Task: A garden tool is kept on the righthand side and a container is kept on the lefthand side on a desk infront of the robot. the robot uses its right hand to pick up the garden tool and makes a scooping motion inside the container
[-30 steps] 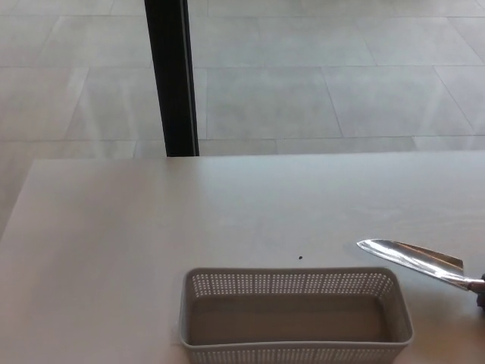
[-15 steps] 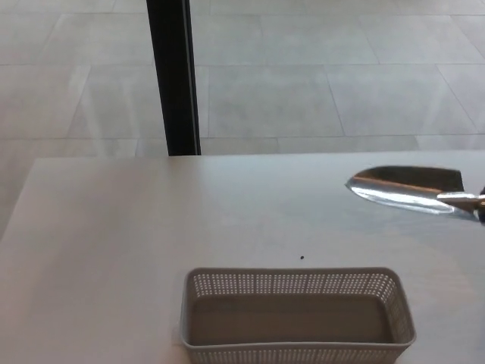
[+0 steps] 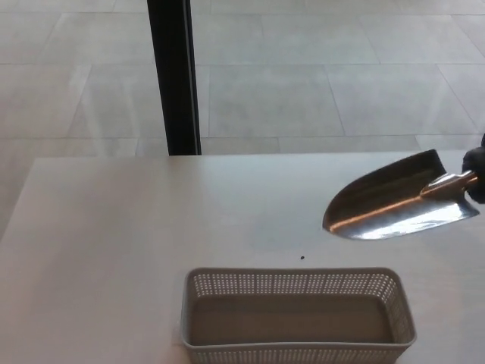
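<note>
Pale grey floor tiles and a black vertical post [image 3: 173, 76] fill the background beyond a light worktop [image 3: 114, 227].

At about three o'clock in the view hangs the garden trowel [image 3: 394, 203], raised clear of the worktop. Its blade is polished metal, broad at the shoulder and tapering to a rounded tip that points toward eight o'clock; the hollow face is turned to the camera and catches a bright streak along its lower edge and a coppery glint near the tip. A narrow metal neck runs off toward the right edge, where only a dark sliver of the right hand [image 3: 477, 168] shows, so I cannot tell how its fingers are set.

Half a second ago the blade lay nearly edge-on and already near three o'clock; now it is tilted open-faced, looks larger, and its tip has come lower and further left, nearer the basket.

At six o'clock stands the grey perforated plastic basket [image 3: 297, 284], oblong, with nothing in it, sitting where it was. A small dark speck [image 3: 302, 257] marks the worktop between trowel tip and basket rim.
</note>
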Controlling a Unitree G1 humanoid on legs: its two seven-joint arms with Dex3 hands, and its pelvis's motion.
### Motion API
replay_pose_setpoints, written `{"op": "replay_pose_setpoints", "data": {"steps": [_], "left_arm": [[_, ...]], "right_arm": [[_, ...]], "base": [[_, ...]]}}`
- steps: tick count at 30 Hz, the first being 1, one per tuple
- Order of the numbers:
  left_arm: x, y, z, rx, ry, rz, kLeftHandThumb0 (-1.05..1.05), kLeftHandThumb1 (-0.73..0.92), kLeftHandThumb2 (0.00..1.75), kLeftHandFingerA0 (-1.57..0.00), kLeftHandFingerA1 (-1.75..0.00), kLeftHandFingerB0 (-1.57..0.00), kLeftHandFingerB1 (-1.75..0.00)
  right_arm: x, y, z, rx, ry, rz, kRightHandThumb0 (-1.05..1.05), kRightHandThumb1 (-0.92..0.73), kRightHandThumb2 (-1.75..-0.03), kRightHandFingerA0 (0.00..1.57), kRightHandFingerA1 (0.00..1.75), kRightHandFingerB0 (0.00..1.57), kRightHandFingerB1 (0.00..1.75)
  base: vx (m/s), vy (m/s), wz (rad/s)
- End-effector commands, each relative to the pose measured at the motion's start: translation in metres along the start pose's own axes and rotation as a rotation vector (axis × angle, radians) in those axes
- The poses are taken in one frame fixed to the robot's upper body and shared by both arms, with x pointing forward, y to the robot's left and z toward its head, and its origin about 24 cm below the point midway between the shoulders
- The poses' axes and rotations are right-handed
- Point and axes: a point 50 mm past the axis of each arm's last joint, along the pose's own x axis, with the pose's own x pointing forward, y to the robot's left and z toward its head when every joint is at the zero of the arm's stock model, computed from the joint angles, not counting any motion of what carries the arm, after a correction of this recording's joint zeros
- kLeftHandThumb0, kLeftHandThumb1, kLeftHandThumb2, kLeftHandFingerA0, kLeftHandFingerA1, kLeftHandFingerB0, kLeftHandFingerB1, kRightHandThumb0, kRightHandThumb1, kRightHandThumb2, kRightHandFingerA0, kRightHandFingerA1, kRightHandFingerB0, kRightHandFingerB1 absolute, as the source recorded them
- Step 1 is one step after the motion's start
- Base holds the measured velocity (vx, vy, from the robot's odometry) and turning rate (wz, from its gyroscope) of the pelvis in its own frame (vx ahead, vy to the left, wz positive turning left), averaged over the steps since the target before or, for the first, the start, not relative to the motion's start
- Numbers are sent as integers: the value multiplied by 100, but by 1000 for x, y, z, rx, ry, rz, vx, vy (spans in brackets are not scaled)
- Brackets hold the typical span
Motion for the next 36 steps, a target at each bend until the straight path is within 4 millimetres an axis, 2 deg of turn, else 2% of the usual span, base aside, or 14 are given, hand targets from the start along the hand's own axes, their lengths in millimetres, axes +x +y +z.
{"op": "replay_pose_setpoints", "data": {"steps": [1, 4, 6, 7, 10, 12, 14, 17, 22, 25, 30, 34, 35, 36], "left_arm": [[-1, 7, -1, -4, -3, 20, -47, 68, 61, -65, -64, -57, -48], [-1, 7, -3, -41, 0, 17, -45, 69, 61, -62, -64, -56, -49], [-2, 6, -3, -4, -8, 8, -45, 72, 61, -58, -61, -53, -49], [-2, 7, -2, -5, -7, 7, -46, 71, 61, -57, -59, -53, -48], [-1, 7, -2, -16, 0, 11, -47, 71, 61, -59, -58, -54, -47], [-1, 7, 0, 1, -3, 9, -47, 72, 61, -59, -60, -54, -47], [-1, 6, 0, 16, -6, 6, -47, 71, 61, -59, -60, -54, -47], [-1, 6, 0, 0, -6, 6, -48, 70, 61, -59, -62, -55, -47], [-1, 6, 0, -21, -7, 2, -47, 69, 61, -61, -62, -56, -47], [-1, 5, 0, -3, -17, -3, -47, 70, 61, -59, -60, -54, -47], [-1, 5, 1, 3, -20, -2, -48, 71, 61, -59, -63, -54, -48], [-1, 6, 3, -5, -19, -2, -47, 72, 61, -57, -60, -53, -47], [-1, 5, 2, -11, -19, -5, -47, 72, 61, -56, -60, -53, -47], [-1, 5, 2, -14, -17, -5, -47, 72, 61, -57, -57, -54, -46]], "right_arm": [[-6, 4, 9, -49, -134, 134, -28, -60, -70, 84, 172, 72, 147], [-6, 7, 10, -43, -150, 201, -28, -59, -67, 82, 170, 73, 143], [-6, 9, 10, -45, -147, 219, -26, -54, -66, 87, 168, 80, 134], [-6, 12, 9, -44, -129, 276, -28, -59, -68, 86, 166, 75, 140], [-7, 14, 7, -35, -100, 325, -29, -59, -64, 87, 170, 76, 139], [-8, 18, 3, -37, -35, 363, -30, -60, -66, 89, 174, 81, 127], [-8, 20, 1, -30, 3, 377, -28, -60, -68, 90, 174, 79, 129], [-9, 23, -6, -45, 86, 417, -22, -54, -78, 89, 175, 70, 148], [-11, 25, -18, -46, 196, 426, -22, -60, -93, 85, 175, 69, 148], [-12, 27, -22, -57, 235, 452, -23, -59, -83, 83, 175, 70, 151], [-14, 33, -18, -58, 243, 472, -27, -55, -85, 82, 175, 64, 158], [-11, 31, -8, -84, 171, 454, -30, -59, -82, 85, 175, 68, 153], [-10, 30, -1, -91, 121, 405, -29, -57, -78, 91, 175, 79, 137], [-7, 29, 4, -97, 82, 372, -40, -50, -95, 119, 134, 86, 106]], "base": [[0, 0, 0], [0, 0, 0], [0, 0, 0], [0, 0, 0], [0, 0, 0], [0, 0, 0], [0, 0, 0], [0, 0, 0], [0, 0, 0], [0, 0, 0], [0, 0, 0], [0, 0, 0], [0, 0, 0], [0, 0, 0]]}}
